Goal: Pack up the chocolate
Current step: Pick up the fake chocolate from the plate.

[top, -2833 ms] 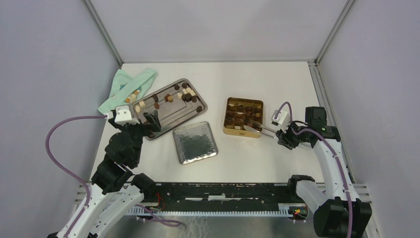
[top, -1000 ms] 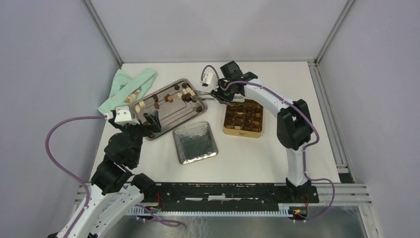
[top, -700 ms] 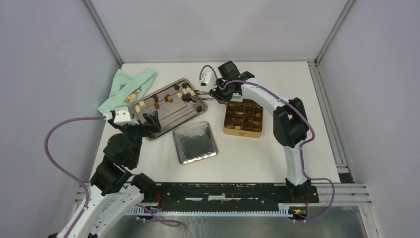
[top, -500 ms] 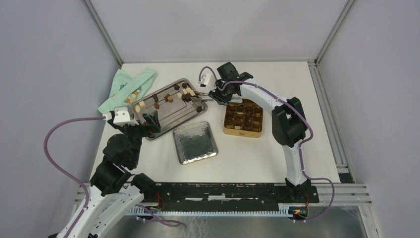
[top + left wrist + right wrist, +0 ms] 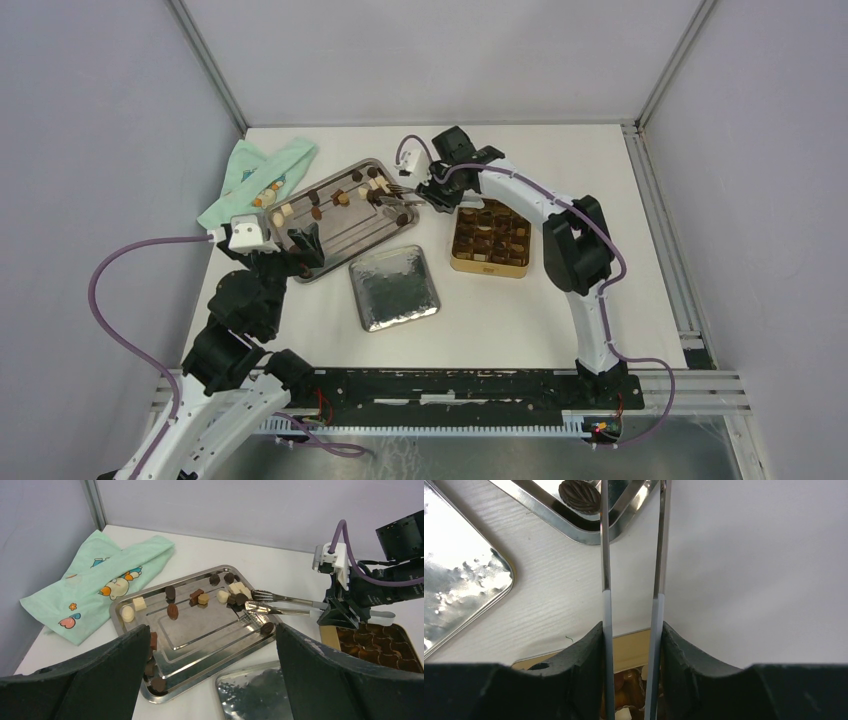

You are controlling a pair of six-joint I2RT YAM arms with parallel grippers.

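Several small pieces of chocolate (image 5: 340, 196), dark, brown and cream, lie scattered on a steel tray (image 5: 345, 235). My right gripper (image 5: 432, 193) is shut on metal tongs (image 5: 400, 195), which reach left over the tray's right end. The tongs' tips (image 5: 251, 601) stand slightly apart next to a dark piece (image 5: 241, 599). Another dark, leaf-shaped piece (image 5: 580, 495) lies at the tray's edge beside them. The gold tin (image 5: 490, 232) holds brown pieces in its compartments. My left gripper (image 5: 305, 245) is open over the tray's near left corner, holding nothing.
A silvery square lid (image 5: 394, 287) lies in front of the tray, left of the tin. A green cartoon-print cloth (image 5: 258, 180) lies at the tray's far left. Grey walls close in the table on three sides.
The right arm swung from right of the tin to the tray, then edged the tongs further left over it. The left arm has not moved.
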